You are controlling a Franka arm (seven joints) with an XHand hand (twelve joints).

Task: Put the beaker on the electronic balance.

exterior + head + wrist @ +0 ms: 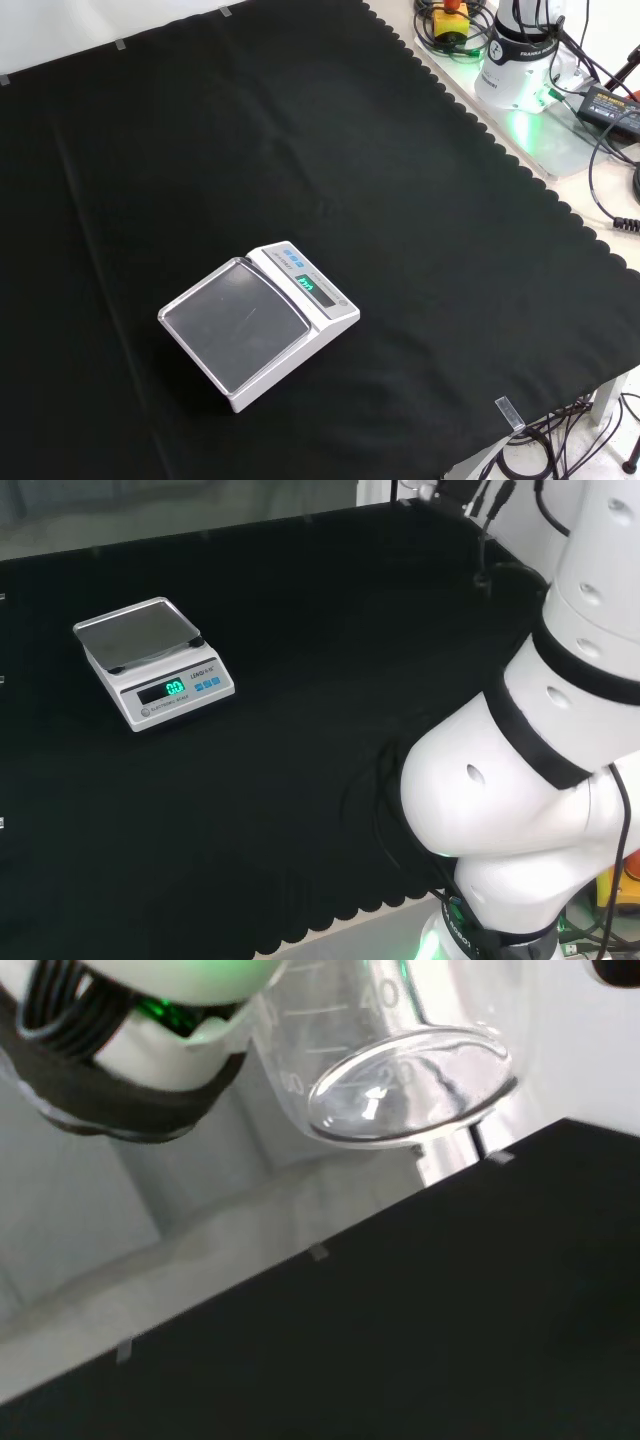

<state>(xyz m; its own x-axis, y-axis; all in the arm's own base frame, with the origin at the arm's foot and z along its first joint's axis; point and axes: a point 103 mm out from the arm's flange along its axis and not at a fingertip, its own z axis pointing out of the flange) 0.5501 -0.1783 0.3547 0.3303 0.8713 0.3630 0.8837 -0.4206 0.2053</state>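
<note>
1. In the head view we find the electronic balance (pixel 153 663) at the left, resting on the black cloth (pixel 300 810) with its pan bare and its green display lit.
2. At the right of the same view we see the arm's white links (pixel 530 770) rising above the bench edge.
3. In the front view we find the electronic balance (pixel 258 322) left of centre on the black cloth (pixel 420 220), pan toward the lower left and display panel toward the upper right.
4. At the upper right of the front view we see the arm's base (pixel 520 55) standing off the cloth, with cables beside it.
5. In the wrist view we see the beaker (pixel 395 1070), clear glass with printed graduation marks, close against the camera with its round base facing us; it hangs in the air above the cloth, well apart from the balance.
6. We see a blurred white part of the arm's base beyond the beaker. The fingers are clamped on the beaker.
</note>
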